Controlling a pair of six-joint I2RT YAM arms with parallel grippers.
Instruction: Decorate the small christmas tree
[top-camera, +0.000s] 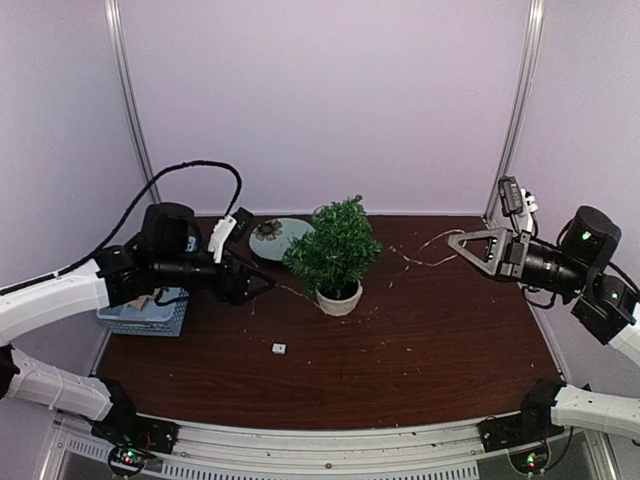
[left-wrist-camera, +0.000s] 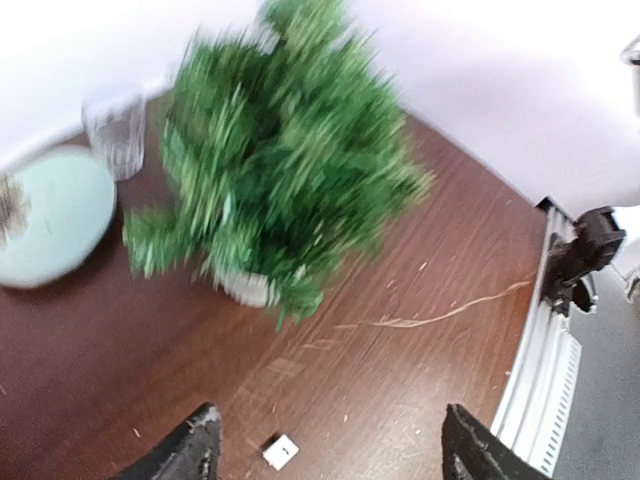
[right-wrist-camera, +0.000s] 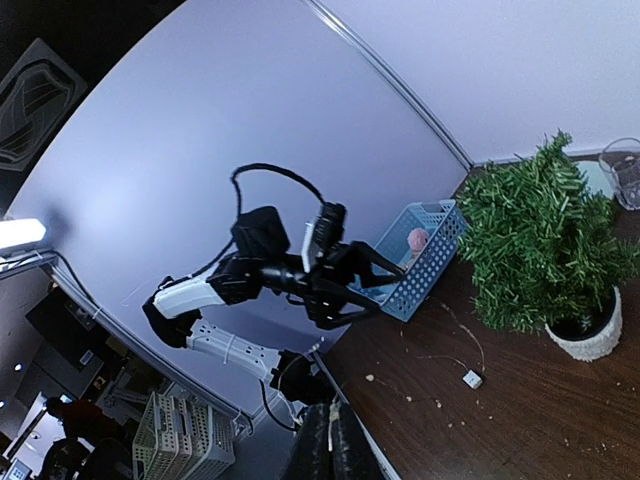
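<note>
- Small bushy dark green christmas tree (top-camera: 335, 250) stands upright in its round off-white pot, mid-way across the dark brown wooden table (top-camera: 450, 330).
- Left gripper (left-wrist-camera: 330, 420) spread wide, just left of the tree.
- Right gripper (top-camera: 457, 240) pressed together, well off right.

Blue basket (top-camera: 140, 322), pale green plate (top-camera: 291, 232), glass cup (left-wrist-camera: 115, 135), small white cube (top-camera: 279, 348)
</note>
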